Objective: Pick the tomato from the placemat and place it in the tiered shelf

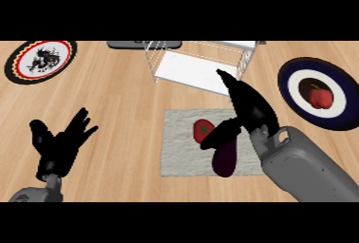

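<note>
A red tomato (203,129) lies on the grey placemat (179,156) at the middle of the counter. A dark purple eggplant (224,161) lies beside it on the mat. My right hand (247,107) hovers over the mat's right part with fingers straight, pointing toward the shelf; its thumb reaches down over the tomato's right side. The hand holds nothing. The white wire tiered shelf (200,64) stands behind the mat. My left hand (61,140) rests open at the lower left, fingers up.
A dark blue and white plate (303,102) with a red pepper (321,97) sits at the right. A black-rimmed patterned plate (40,60) lies at the far left. A grey object (144,44) sits at the back edge.
</note>
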Controlling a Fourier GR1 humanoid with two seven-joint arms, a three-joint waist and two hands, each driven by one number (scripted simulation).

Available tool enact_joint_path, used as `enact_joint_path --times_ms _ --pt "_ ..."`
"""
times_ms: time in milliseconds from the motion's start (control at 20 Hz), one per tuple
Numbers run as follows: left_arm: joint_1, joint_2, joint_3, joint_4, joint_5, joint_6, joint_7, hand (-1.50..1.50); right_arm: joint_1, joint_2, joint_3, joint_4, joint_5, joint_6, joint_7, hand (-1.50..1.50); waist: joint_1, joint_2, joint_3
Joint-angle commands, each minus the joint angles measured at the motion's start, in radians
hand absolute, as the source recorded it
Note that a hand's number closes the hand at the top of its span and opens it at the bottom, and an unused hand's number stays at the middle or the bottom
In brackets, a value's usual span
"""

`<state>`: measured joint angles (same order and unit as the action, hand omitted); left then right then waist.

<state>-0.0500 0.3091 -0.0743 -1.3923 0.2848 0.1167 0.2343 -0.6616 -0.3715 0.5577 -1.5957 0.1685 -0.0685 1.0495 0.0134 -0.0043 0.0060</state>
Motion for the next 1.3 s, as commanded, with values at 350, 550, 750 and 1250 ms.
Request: enact_joint_path --times_ms 350,550,750,1250 --pt "0.011 -0.007 0.015 0.037 -0.008 -0.025 0.030 0.00 -0.011 0.139 0.081 0.094 0.175 0.010 0.180 -1.50 -0.009 0.003 -0.007" --pt "-0.013 0.002 0.049 0.092 0.005 -0.055 0.019 0.00 -0.008 0.166 0.068 0.038 0.214 0.046 0.242 -1.50 -0.015 0.003 -0.007" --pt "-0.002 -0.032 0.010 0.020 -0.032 -0.008 0.071 0.00 0.066 0.149 0.033 0.086 0.243 0.044 0.125 -1.50 -0.015 0.003 -0.006" --pt "0.035 -0.027 0.036 -0.011 -0.047 -0.026 0.067 0.00 0.111 0.208 0.011 0.198 0.365 0.055 0.093 -1.50 -0.011 0.002 -0.006"
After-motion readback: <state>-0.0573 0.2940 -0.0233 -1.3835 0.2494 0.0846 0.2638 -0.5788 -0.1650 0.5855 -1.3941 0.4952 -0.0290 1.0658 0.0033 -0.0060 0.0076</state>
